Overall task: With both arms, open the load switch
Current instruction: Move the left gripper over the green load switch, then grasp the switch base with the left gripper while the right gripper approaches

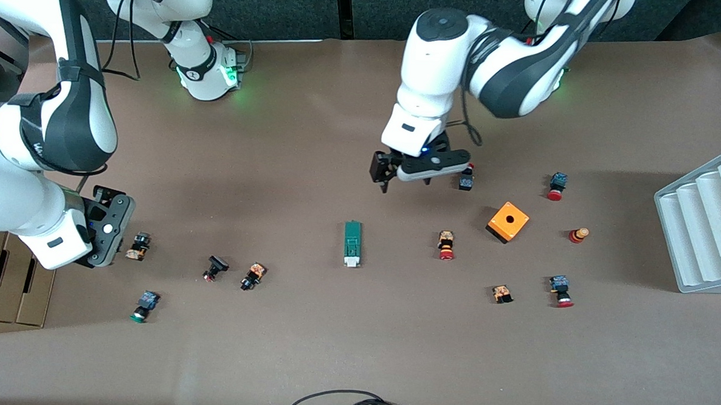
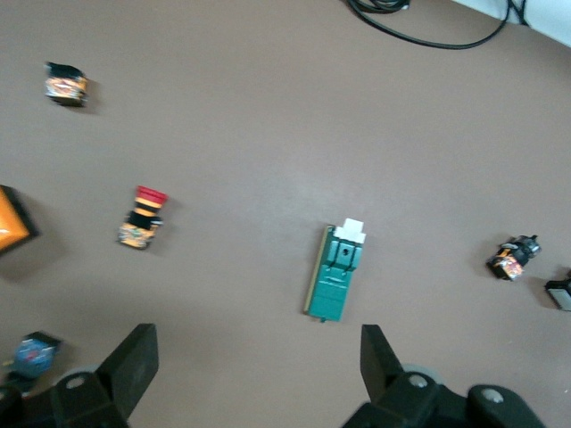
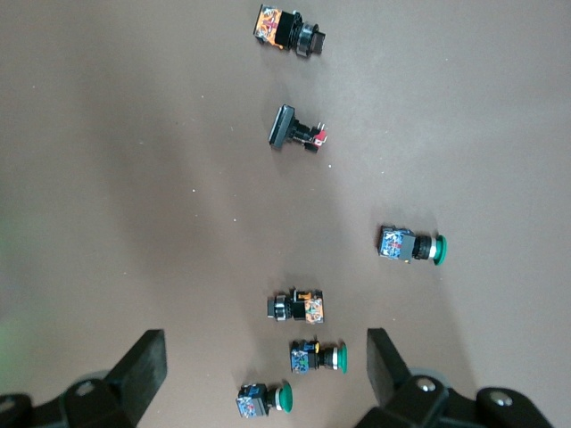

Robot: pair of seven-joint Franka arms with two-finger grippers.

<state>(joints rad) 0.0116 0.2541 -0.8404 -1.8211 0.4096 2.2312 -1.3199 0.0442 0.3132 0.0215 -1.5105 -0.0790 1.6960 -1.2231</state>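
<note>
- Your landmark is the load switch (image 1: 352,243): it lies flat on the brown table (image 1: 315,133), near the middle, with its white end piece toward the front camera.
- Your left tool (image 1: 407,171) hangs in the air over bare table, above the load switch's green end and a little toward the left arm's end. Its fingers (image 2: 132,361) stand wide apart and hold nothing; in the left wrist view the load switch (image 2: 336,272) shows between them, lower down.
- Your right tool (image 1: 108,228) is well away from the load switch, at the right arm's end of the table. Its fingers (image 3: 143,367) are spread wide too, with nothing in them, over a scatter of green-capped push buttons (image 3: 412,246).
- An orange cube (image 1: 508,221) with a hole sits well apart from the load switch, toward the left arm's end.
- A red-capped push button (image 1: 446,245) lies between the load switch and the orange cube.
</note>
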